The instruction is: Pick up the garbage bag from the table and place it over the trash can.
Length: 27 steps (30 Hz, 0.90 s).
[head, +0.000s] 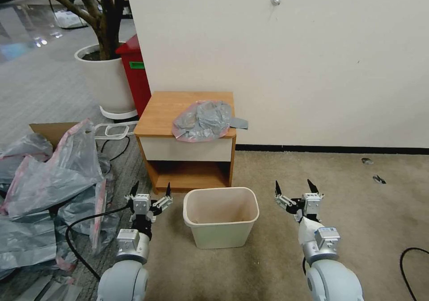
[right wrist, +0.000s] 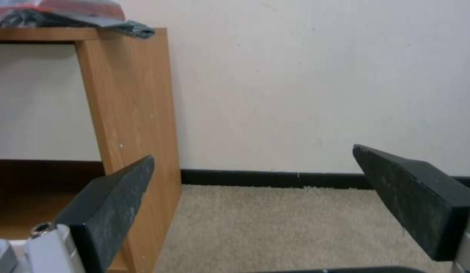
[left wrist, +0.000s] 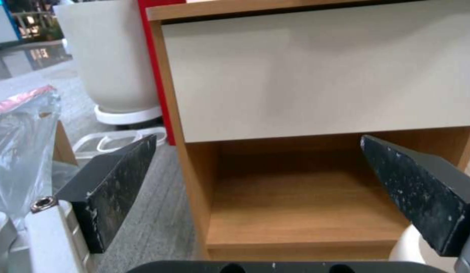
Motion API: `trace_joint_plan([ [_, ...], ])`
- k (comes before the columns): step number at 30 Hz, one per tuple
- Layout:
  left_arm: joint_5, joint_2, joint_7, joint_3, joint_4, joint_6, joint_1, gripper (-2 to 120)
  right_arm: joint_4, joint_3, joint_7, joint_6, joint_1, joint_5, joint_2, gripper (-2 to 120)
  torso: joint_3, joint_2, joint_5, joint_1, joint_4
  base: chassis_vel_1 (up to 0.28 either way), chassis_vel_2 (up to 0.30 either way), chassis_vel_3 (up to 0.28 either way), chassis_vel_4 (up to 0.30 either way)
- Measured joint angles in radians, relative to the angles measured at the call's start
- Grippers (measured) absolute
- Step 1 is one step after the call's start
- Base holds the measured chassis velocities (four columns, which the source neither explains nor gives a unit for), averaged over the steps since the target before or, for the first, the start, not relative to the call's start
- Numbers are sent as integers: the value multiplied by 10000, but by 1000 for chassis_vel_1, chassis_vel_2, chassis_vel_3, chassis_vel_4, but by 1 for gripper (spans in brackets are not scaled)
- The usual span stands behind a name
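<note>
A beige carpet runs to a white wall, where the small light-brown wooden table (head: pixel 166 109) with a white drawer front stands. The crumpled translucent grey plastic garbage bag (head: pixel 203 120) with a pink rim lies on the tabletop's right front corner, overhanging it. Below, the cream rectangular plastic trash can (head: pixel 221 217) sits between the left gripper (head: pixel 151 188) and right gripper (head: pixel 294 186), both spread wide and holding nothing.

garbage bag (right wrist: pixel 68 17) cropped, table (right wrist: pixel 129 113) cut off
</note>
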Motion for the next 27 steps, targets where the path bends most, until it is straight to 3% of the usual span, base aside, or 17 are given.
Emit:
trace_joint_plan([
  [2, -572, 616, -80, -363, -170, 101, 103, 100, 412, 207, 141, -405, 44, 663, -306, 100, 0, 0, 0, 0, 0, 0, 0, 0, 0],
  [3, -572, 616, -80, -363, -170, 101, 103, 100, 412, 207, 141, -405, 44, 663, -306, 100, 0, 0, 0, 0, 0, 0, 0, 0, 0],
  [6, -1568, 1649, -207, -952, -459, 286, 282, 100, 1110, 531, 375, -1135, 118, 1811, -825, 100, 0, 0, 0, 0, 1, 0, 0, 0, 0],
  [7, -1568, 1649, -207, -952, -459, 286, 282, 100, 1110, 531, 375, -1135, 118, 1811, -825, 100, 0, 0, 0, 0, 1, 0, 0, 0, 0],
  [9, -2349, 2464, -305, -1411, -682, 435, 419, 100, 1569, 751, 528, -1593, 168, 2553, -1161, 100, 0, 0, -6, 0, 2, 0, 0, 0, 0],
  [10, -2349, 2464, -305, -1411, -682, 435, 419, 100, 1569, 751, 528, -1593, 168, 2553, -1161, 100, 0, 0, -6, 0, 2, 0, 0, 0, 0],
  [11, -2922, 3061, -380, -1759, -852, 544, 518, 100, 1630, 760, 555, -1731, 177, 2758, -1215, 100, 0, 0, -3, 0, 0, 0, 0, 0, 0],
  [13, -3452, 3576, -419, -2054, -1016, 650, 614, 100, 1535, 449, 471, -1940, 215, 3178, -1227, 100, 0, 0, 7, 0, 0, 0, 0, 0, 0],
  [15, -3730, 3689, -247, -2023, -1146, 755, 739, 100, 1476, 358, 466, -1986, 227, 3376, -1235, 100, 0, 0, 14, 0, -1, 0, 0, 0, 0],
  [17, -4055, 3758, 5, -1938, -1241, 848, 891, 100, 1338, 177, 447, -2011, 293, 3758, -1256, 100, 0, 0, -14, 0, 1, 0, 0, 0, 0],
  [20, -4190, 3776, 64, -1918, -1319, 807, 955, 100, 1168, -60, 447, -1978, 433, 4191, -1255, 100, 0, 0, 9, 0, -2, 0, 0, 0, 0],
  [22, -4222, 3764, 78, -1909, -1389, 745, 1041, 100, 875, -391, 460, -1856, 766, 4989, -1259, 100, 0, 0, -7, 0, -1, 0, 0, 0, 0],
  [27, -4161, 3756, 98, -1973, -1515, 639, 1196, 100, -82, -1029, 587, -1506, 1906, 6688, -1264, 100, 1, 0, 0, 1, 1, 0, 0, 0, 0],
])
